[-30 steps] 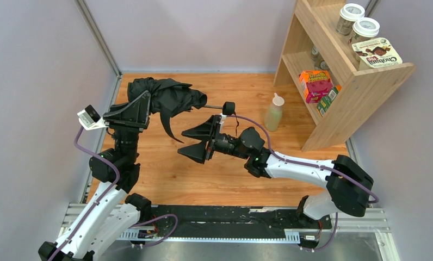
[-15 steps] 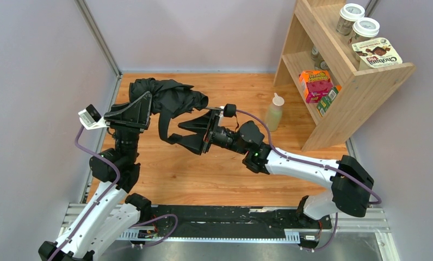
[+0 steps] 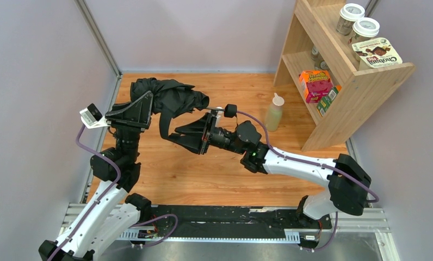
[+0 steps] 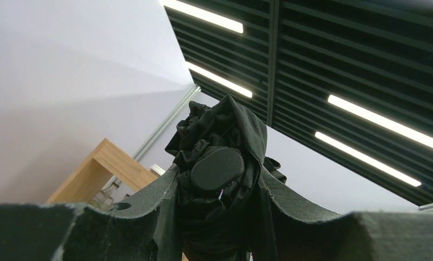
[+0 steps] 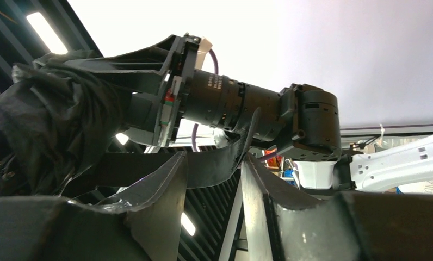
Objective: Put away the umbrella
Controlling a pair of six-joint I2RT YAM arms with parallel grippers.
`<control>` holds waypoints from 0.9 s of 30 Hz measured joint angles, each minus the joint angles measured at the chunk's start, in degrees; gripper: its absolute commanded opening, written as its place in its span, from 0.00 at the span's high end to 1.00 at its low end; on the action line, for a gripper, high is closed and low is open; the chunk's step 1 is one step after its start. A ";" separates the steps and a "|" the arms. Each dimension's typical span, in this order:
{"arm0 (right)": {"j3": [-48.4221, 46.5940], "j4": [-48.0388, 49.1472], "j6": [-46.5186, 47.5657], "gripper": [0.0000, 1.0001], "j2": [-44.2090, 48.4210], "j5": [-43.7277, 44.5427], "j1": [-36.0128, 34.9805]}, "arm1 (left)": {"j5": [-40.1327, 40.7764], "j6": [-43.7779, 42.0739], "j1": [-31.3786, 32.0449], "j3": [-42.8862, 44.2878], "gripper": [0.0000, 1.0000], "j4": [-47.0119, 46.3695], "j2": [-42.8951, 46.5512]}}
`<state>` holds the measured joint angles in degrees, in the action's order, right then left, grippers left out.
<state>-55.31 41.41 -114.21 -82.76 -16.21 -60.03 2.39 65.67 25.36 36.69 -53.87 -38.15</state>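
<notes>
The black umbrella [image 3: 173, 97] is a bunched bundle held off the wooden floor. Its thin shaft ends in a small knob handle [image 3: 229, 110] on the right. My left gripper [image 3: 142, 107] is shut on the canopy's left end. In the left wrist view the fabric and an oval black cap [image 4: 217, 167] fill the gap of my left gripper [image 4: 218, 182]. A black closure strap [image 3: 161, 126] hangs down from the canopy. My right gripper [image 3: 172, 135] is open, with its tips at that strap. In the right wrist view the strap [image 5: 149, 168] crosses between the spread fingers of my right gripper [image 5: 214, 159].
A pale green squeeze bottle [image 3: 274, 112] stands right of the handle. A wooden shelf [image 3: 361, 73] at the back right holds an orange box [image 3: 316, 82], jars [image 3: 351, 16] and a chocolate box [image 3: 378, 53]. Grey walls close in the left and back.
My right gripper has moved left and a little up, from below the handle to the hanging strap. The left gripper and the umbrella have barely moved.
</notes>
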 measured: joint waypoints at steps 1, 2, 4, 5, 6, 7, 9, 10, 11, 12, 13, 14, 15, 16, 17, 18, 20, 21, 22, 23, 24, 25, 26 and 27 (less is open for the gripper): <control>-0.02 0.04 0.00 0.61 -0.35 -0.24 -0.02 | -0.02 0.11 0.00 0.00 1.00 -0.02 -0.11; -0.04 0.02 0.00 0.64 -0.76 -0.42 -0.07 | -0.04 0.26 0.00 0.00 1.00 -0.04 -0.20; -0.09 -0.04 0.00 0.66 -1.60 -0.81 -0.13 | -0.04 0.63 0.00 0.00 1.00 -0.07 -0.22; -0.15 -0.20 0.00 0.63 -2.03 -0.94 -0.17 | -0.02 0.81 0.00 0.00 1.00 -0.07 -0.22; -0.26 -0.28 0.00 0.62 -2.40 -1.16 -0.17 | -0.02 0.98 0.00 0.00 1.00 -0.07 -0.22; -0.35 -0.42 0.00 0.62 -2.69 -1.36 -0.17 | -0.02 1.05 0.00 0.00 1.00 -0.07 -0.20; -0.59 -0.48 0.00 0.64 -3.06 -1.73 -0.15 | -0.02 1.14 0.00 0.00 1.00 -0.07 0.02; -0.81 -0.50 0.00 0.65 -3.19 -1.97 -0.17 | -0.02 1.16 0.00 0.00 1.00 -0.07 0.15; -0.98 -0.52 0.00 0.64 -3.30 -2.05 -0.17 | -0.02 1.18 0.00 0.00 1.00 -0.07 0.31; -1.29 -0.55 0.00 0.62 -3.41 -2.32 -0.17 | -0.04 1.29 0.00 0.00 1.00 -0.07 0.44; -1.70 -0.55 0.00 0.61 -3.52 -2.54 -0.17 | -0.04 1.44 0.00 0.00 1.00 -0.07 0.44; -1.97 -0.55 -0.02 0.61 -3.54 -2.64 -0.17 | -0.04 1.62 0.00 0.00 1.00 -0.13 0.46; -2.27 -0.48 0.02 0.61 -3.61 -2.89 -0.15 | -0.07 1.81 0.00 0.00 1.00 -0.33 0.48; -2.56 -0.46 0.00 0.62 -3.72 -3.02 -0.15 | -0.11 2.03 0.00 0.00 1.00 -0.61 0.48; -2.89 -0.46 0.00 0.65 -3.85 -3.17 -0.15 | -0.24 2.21 0.00 0.00 1.00 -0.83 0.48; -3.10 -0.46 0.00 0.68 -4.00 -3.32 -0.15 | -0.28 2.32 0.00 0.00 1.00 -0.90 0.48; -3.65 -0.50 -0.02 0.95 -4.42 -3.54 -0.15 | -0.42 2.62 0.00 -0.07 1.00 -1.09 0.48; -3.82 -0.46 0.02 1.00 -4.63 -3.67 -0.15 | -0.46 2.71 0.00 -0.22 1.00 -1.27 0.50; -4.02 -0.31 0.07 1.00 -4.87 -3.76 -0.09 | -0.46 2.86 0.00 -0.33 1.00 -1.25 0.57; -4.26 0.07 -0.09 1.00 -5.20 -3.82 0.15 | -0.48 3.04 0.00 -0.39 1.00 -1.20 0.63; -4.61 0.52 -0.11 1.00 -5.77 -3.96 0.44 | -0.48 3.37 0.00 -0.42 1.00 -0.94 0.79; -5.14 1.36 -0.11 1.00 -6.49 -4.37 0.87 | -0.48 3.76 0.00 -0.42 1.00 -0.55 1.01; -5.55 2.84 -0.09 1.00 -7.32 -4.87 1.64 | -0.46 4.61 0.00 -0.42 1.00 0.55 1.49; -5.60 4.42 -0.13 1.00 -7.96 -5.11 2.51 | -0.46 5.57 0.00 -0.42 1.00 2.43 2.16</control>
<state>-60.90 45.82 -114.34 -90.72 -21.32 -57.52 1.93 71.24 25.36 36.27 -51.44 -35.99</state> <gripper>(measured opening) 0.007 0.459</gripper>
